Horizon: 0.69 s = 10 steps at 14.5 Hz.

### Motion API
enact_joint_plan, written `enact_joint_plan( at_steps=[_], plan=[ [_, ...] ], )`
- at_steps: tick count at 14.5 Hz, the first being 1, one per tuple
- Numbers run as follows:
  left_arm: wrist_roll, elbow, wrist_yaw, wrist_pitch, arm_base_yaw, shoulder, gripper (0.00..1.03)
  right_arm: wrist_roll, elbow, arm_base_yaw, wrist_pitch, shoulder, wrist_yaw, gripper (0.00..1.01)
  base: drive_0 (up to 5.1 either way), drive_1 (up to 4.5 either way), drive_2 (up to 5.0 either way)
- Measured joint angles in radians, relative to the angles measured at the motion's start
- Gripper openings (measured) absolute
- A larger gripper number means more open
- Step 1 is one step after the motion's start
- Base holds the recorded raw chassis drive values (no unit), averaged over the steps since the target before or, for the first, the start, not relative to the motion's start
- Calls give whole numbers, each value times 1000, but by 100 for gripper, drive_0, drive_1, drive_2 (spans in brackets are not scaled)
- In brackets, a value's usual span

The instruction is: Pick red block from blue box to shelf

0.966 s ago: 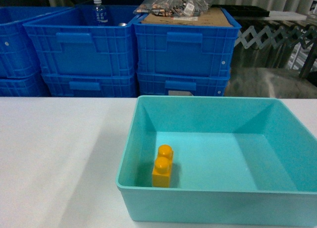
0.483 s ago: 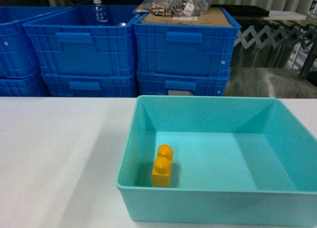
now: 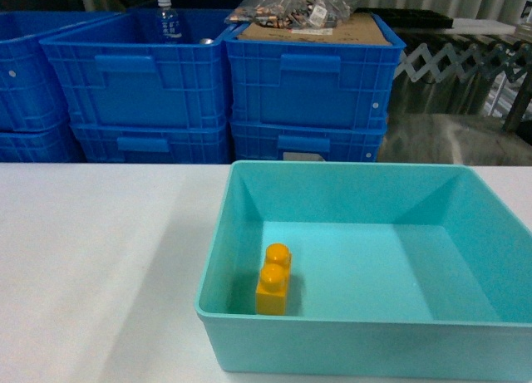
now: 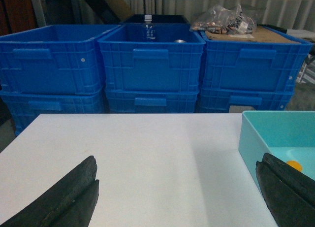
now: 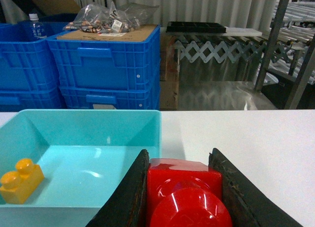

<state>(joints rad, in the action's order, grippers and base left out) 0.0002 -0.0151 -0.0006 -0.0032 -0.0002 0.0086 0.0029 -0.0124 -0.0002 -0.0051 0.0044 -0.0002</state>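
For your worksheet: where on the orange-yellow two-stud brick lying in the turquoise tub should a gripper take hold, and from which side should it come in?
Probably from above, closing on the two long flat sides of the orange-yellow brick, below the studs. It stands studs-up close to the blue box's left wall and front rim, so a sideways approach looks blocked.

Red block (image 5: 183, 192) clamped in right end effector (image 5: 183, 187), beside turquoise blue box (image 5: 147, 119).
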Motion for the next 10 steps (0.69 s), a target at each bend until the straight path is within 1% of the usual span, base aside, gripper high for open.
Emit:
enact_joint_plan(
  at_steps=[10],
  plan=[
    [0, 0, 0, 0, -1, 0, 98, 0, 0, 0, 0, 0, 0, 29, -160, -160, -160]
  ],
)
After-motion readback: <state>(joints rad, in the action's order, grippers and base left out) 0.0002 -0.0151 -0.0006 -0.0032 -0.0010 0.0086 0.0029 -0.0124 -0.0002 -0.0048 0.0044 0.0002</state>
